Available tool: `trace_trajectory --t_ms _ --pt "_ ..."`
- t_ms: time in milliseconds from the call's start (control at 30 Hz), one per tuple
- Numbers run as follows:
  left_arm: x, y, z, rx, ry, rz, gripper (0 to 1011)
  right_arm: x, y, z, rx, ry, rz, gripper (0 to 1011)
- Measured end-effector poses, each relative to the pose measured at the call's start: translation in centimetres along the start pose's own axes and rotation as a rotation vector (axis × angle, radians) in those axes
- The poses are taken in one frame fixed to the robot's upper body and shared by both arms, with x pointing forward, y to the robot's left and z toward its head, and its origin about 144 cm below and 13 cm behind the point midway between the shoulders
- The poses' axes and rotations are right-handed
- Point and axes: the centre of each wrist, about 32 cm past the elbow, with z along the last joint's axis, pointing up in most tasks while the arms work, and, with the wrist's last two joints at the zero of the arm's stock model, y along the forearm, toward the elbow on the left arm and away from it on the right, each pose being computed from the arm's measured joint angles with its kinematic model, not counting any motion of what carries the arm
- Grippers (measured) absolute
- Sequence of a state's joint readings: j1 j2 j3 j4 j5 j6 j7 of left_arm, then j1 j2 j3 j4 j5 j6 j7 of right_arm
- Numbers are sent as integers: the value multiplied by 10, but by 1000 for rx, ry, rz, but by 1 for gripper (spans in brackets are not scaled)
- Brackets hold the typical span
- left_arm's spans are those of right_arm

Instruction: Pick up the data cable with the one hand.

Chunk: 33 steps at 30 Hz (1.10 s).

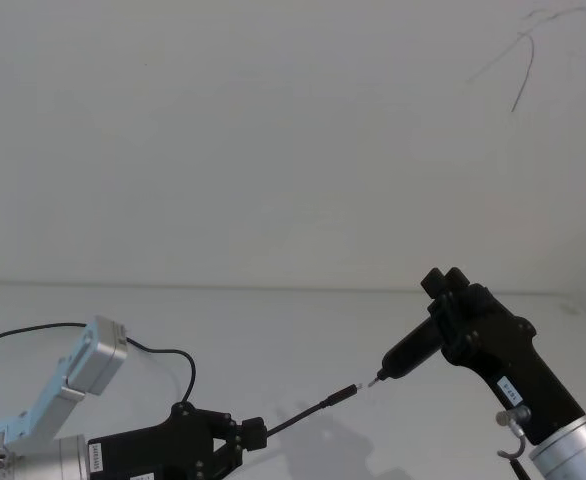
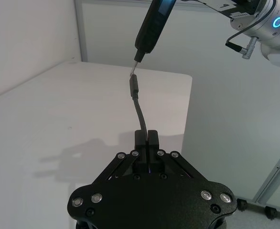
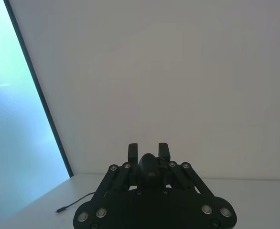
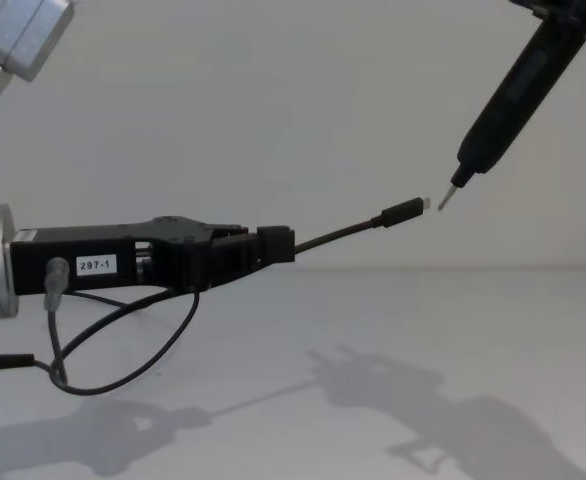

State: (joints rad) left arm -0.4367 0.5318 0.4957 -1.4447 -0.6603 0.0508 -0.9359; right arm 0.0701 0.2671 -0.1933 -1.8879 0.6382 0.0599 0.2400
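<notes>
The data cable (image 4: 348, 232) is held clear of the tabletop (image 4: 373, 340), its stiff black cord jutting out of the left gripper (image 4: 273, 245) toward two o'clock in the chest view and ending in a small black plug (image 4: 401, 212) with a short silvery tip. That tip sits almost against the pointed metal tip of a slim black pen-shaped tool (image 4: 513, 85), which comes down from one o'clock and is carried by the right gripper (image 3: 149, 151), its jaws closed around the tool's dark rounded body.

The left jaws are shut on the cord well back from the plug, so a long free length cantilevers out. My worry is that any nudge from the tool would flex that thin rubbery cord, swing the plug aside, or drag the cord through the flat, smooth black pads. A small arm tremor could also knock the two metal tips together and scratch or bend the contact.

The cord looks matte and springy and holds a gentle curve in the left wrist view. The left gripper is angular black linkage with bright rivets, fixed to a brushed silver cylinder; a looped black wire (image 4: 123, 345) hangs beneath it at seven o'clock. The tabletop is plain, smooth white.
</notes>
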Motion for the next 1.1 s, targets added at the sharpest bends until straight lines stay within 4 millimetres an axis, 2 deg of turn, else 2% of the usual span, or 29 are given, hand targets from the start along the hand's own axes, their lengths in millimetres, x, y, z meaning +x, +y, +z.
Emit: trace_trajectory --t_ms 1100 --pt "0 0 0 0 0 0 37 -2 0 1 -5 51 35 251"
